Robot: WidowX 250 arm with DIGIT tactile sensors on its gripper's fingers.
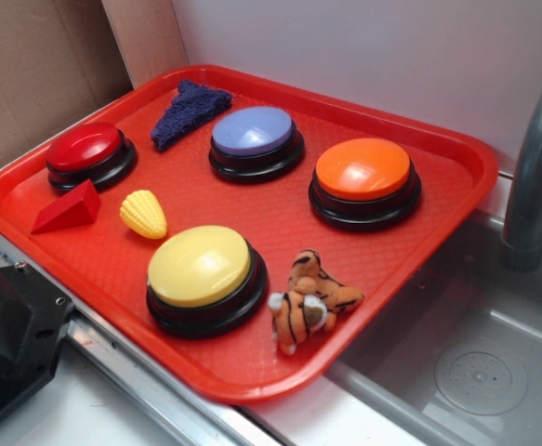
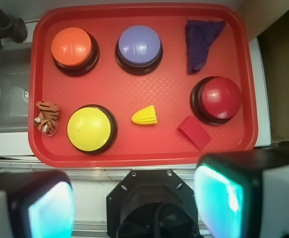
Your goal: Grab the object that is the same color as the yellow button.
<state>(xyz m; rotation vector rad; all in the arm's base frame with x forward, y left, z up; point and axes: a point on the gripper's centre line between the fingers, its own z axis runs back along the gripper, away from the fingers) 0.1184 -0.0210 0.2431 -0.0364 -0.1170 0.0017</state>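
Note:
The small yellow toy corn point(image 1: 144, 214) lies on the red tray point(image 1: 252, 88), between the red wedge block and the yellow button point(image 1: 200, 266). In the wrist view the corn point(image 2: 144, 116) sits just right of the yellow button point(image 2: 88, 128). My gripper point(image 2: 134, 203) is high above the scene, over the robot base in front of the tray's near edge, well away from the corn. Its two fingers point(image 2: 223, 193) stand wide apart with nothing between them. The gripper does not show in the exterior view.
On the tray point(image 2: 149, 153) also sit an orange button point(image 2: 73, 47), a purple button point(image 2: 139, 46), a red button point(image 2: 215, 97), a red wedge block point(image 2: 194, 131), a purple cloth point(image 2: 201, 37) and a plush tiger point(image 2: 47, 117). A sink and faucet point(image 1: 534, 177) border the tray.

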